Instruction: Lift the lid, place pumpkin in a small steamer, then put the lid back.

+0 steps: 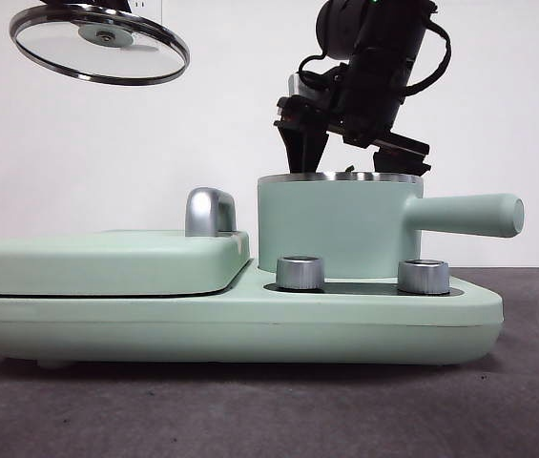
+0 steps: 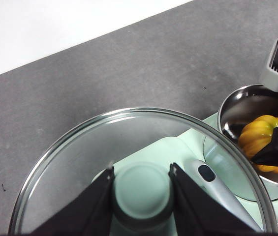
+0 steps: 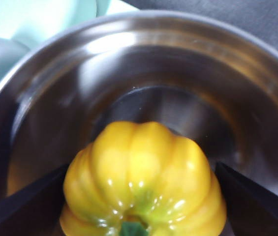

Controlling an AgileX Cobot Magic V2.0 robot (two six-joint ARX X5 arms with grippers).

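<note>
The clear glass lid (image 1: 97, 43) hangs tilted high at the upper left, well clear of the pot. My left gripper (image 2: 142, 173) is shut on its mint-green knob (image 2: 142, 191). The small steamer (image 1: 336, 224), a mint-green pot with a long side handle (image 1: 465, 215), stands open on the cooker base. My right gripper (image 1: 353, 157) reaches down into it from above. In the right wrist view the yellow pumpkin (image 3: 143, 182) sits low inside the steel pot (image 3: 143, 54), with my right gripper (image 3: 141, 167) shut on its two sides. The left wrist view also shows the pumpkin (image 2: 262, 140) in the pot.
The flat mint-green griddle cover (image 1: 107, 262) with its chrome handle (image 1: 210, 212) lies left of the pot on the same base (image 1: 231, 324). Two steel dials (image 1: 300, 273) (image 1: 423, 277) stand in front of the pot. The dark grey table (image 1: 269, 410) carries the cooker, with a white wall behind.
</note>
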